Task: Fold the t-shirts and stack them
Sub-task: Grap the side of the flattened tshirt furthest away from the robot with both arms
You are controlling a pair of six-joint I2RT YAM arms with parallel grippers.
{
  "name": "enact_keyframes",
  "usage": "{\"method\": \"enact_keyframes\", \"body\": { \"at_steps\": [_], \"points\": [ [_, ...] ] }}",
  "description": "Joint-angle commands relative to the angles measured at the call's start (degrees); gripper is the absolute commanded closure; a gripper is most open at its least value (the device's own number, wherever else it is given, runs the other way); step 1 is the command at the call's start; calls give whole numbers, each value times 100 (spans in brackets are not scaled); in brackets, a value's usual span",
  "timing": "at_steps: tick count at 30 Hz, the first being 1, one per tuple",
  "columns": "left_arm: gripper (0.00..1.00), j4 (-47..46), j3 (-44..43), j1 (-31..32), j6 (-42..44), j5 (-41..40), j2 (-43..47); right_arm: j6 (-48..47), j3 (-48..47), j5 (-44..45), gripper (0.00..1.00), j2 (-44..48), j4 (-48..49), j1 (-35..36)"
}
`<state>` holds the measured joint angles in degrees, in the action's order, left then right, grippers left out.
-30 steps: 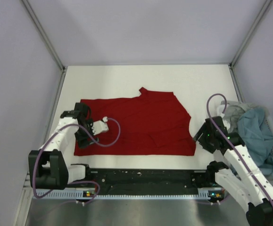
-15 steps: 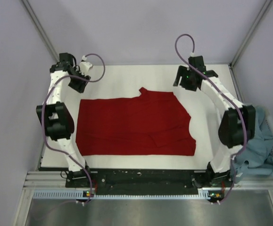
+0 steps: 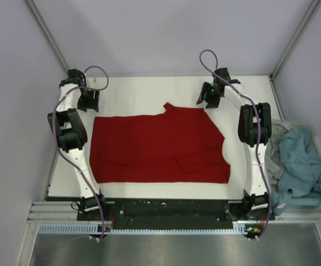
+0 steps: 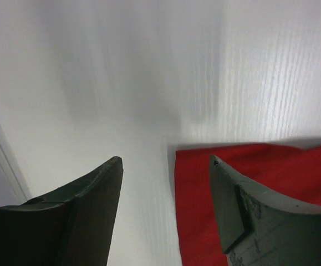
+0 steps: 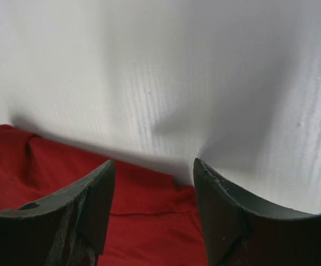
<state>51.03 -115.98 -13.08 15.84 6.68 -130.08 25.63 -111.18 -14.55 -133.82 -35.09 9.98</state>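
— How far along are we?

— Early, I think. The red t-shirt lies spread in the middle of the table, broad and flat. I see creases near its front edge, but I can't tell whether a fold is already in it. No stack exists yet.

— And the others?

— The teal-blue t-shirt and the light grey t-shirt sit crumpled together off the table's right side, untouched as far as I can judge.

— Your arms?

— I have the left pincer over the shirt's far left corner and the right pincer over its far right corner. Both have their fingers apart and hold nothing. All the folding and stacking remains.
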Motion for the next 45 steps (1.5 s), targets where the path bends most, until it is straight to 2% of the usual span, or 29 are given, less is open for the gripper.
{"method": "enact_keyframes", "body": {
  "at_steps": [1, 8, 11, 13, 14, 15, 16, 17, 18, 21, 26, 30, 37, 40, 41, 42, 43, 45],
  "points": [
    [33, -189, -240, -98, -616, 220, -245, 223, -352, -724, 44, -276, -15, 48],
    [36, -84, -249, -124, -652, 528, -553, 372, -71, -962, 55, -145, 55, 74],
    [41, 21, -240, -116, -652, 536, -659, 417, 17, -1077, 58, -39, 90, 118],
    [47, 57, -240, -124, -634, 580, -685, 460, 78, -1173, 66, 22, 134, 118],
    [52, 65, -232, -116, -608, 615, -694, 469, 87, -1260, 72, 31, 143, 118],
    [63, 83, -232, -124, -608, 659, -677, 469, 87, -1400, 78, 31, 152, 118],
    [78, 83, -240, -124, -573, 738, -668, 452, 105, -1524, 85, 57, 160, 118],
    [100, 100, -240, -124, -512, 791, -615, 435, 148, -1534, 93, 127, 160, 136],
    [100, 135, -232, -124, -450, 861, -554, 400, 218, -1525, 100, 215, 160, 136],
    [100, 22, 4, -151, -257, 1177, -168, 285, 490, -1411, 100, 575, 248, 145],
    [100, -1102, 1392, -177, 129, 1467, 1123, 13, 1307, -1183, 100, 1524, 652, 145],
    [100, -1446, 2262, -177, 612, 1591, 1958, -286, 1958, -1112, 100, 2095, 749, 154],
    [100, -1376, 3072, -256, 1184, 1565, 2759, -716, 3214, -1085, 100, 3159, 960, 162],
    [100, -1709, 3231, -274, 1072, 1267, 2691, -726, 3619, -1138, 100, 3345, 1136, 206],
    [91, -1701, 3075, -274, 836, 1083, 2472, -735, 3638, -1182, 100, 3301, 1153, 215],
    [71, -1545, 2760, -274, 555, 959, 2226, -743, 3621, -1208, 100, 3249, 1154, 233],
    [59, -1212, 2313, -274, 370, 923, 1893, -717, 3612, -1217, 100, 3196, 1154, 250],
    [52, -683, 1512, -283, -210, 932, 1269, -682, 3612, -1217, 100, 3152, 1180, 285]
  ]
}}
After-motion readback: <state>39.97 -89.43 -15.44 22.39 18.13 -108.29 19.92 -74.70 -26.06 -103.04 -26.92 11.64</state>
